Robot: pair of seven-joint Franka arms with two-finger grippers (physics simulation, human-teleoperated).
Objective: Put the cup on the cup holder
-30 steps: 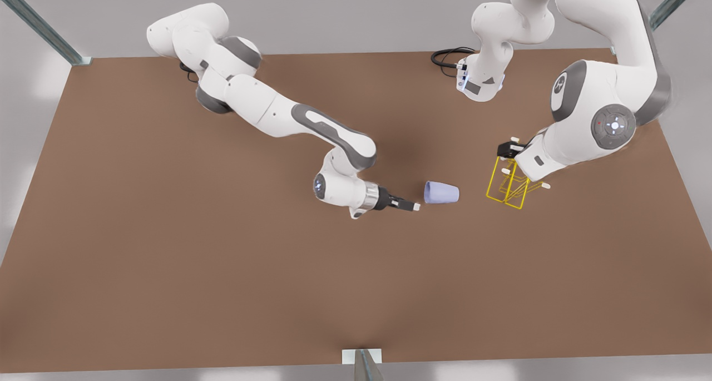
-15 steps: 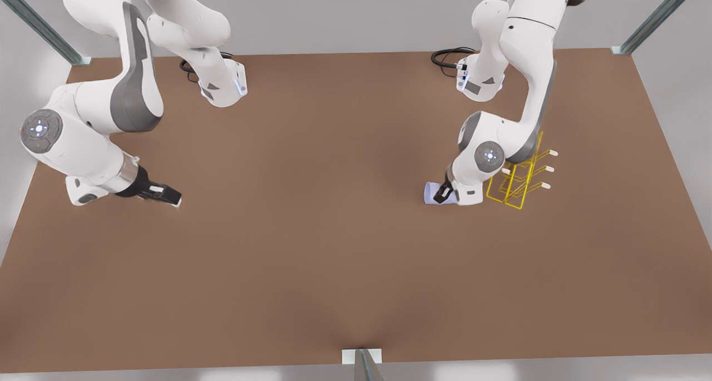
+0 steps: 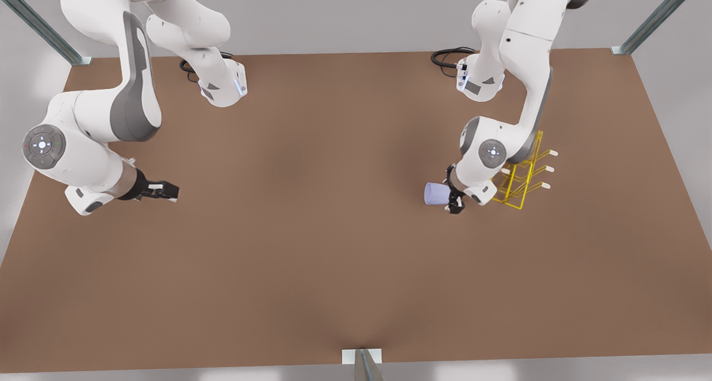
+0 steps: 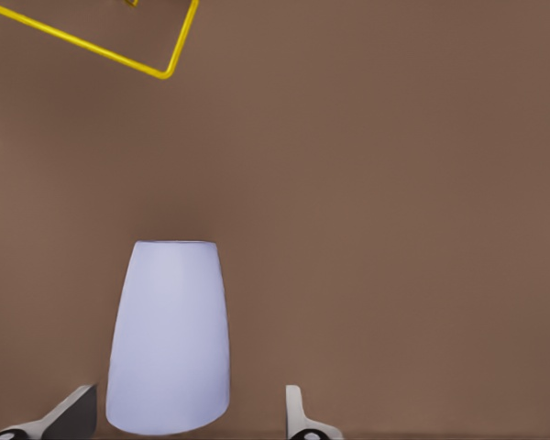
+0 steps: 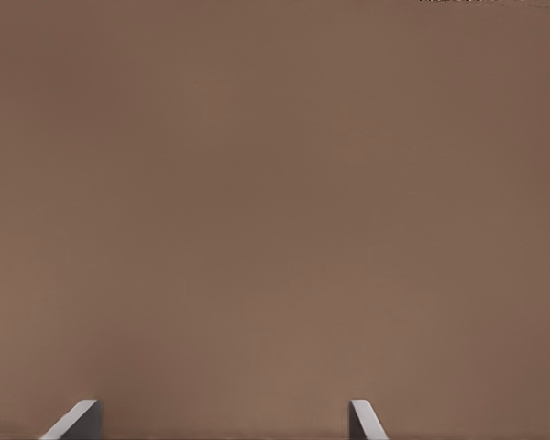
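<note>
The lavender-blue cup (image 3: 435, 193) lies on its side on the brown table, just to the front view's left of the yellow wire cup holder (image 3: 523, 175). My left gripper (image 3: 453, 203) is low at the cup's holder-side end. In the left wrist view the cup (image 4: 170, 339) lies between the spread fingertips (image 4: 73, 417), and the left gripper (image 4: 185, 423) is open with neither finger touching it. A corner of the cup holder (image 4: 119, 57) shows beyond. My right gripper (image 3: 167, 192) waits open at the front view's far left, over bare table (image 5: 275, 183).
Both arm bases (image 3: 222, 89) (image 3: 478, 83) stand at the table's far edge, with a black cable (image 3: 445, 55) beside the one on the front view's right. The cup holder's white-capped prongs (image 3: 548, 169) point to the front view's right. Metal posts (image 3: 361, 364) mark the table's borders.
The arm that reached toward the cup one second ago has pulled back to the front view's far left. The other arm left the holder, came down at the cup, and turned its wrist.
</note>
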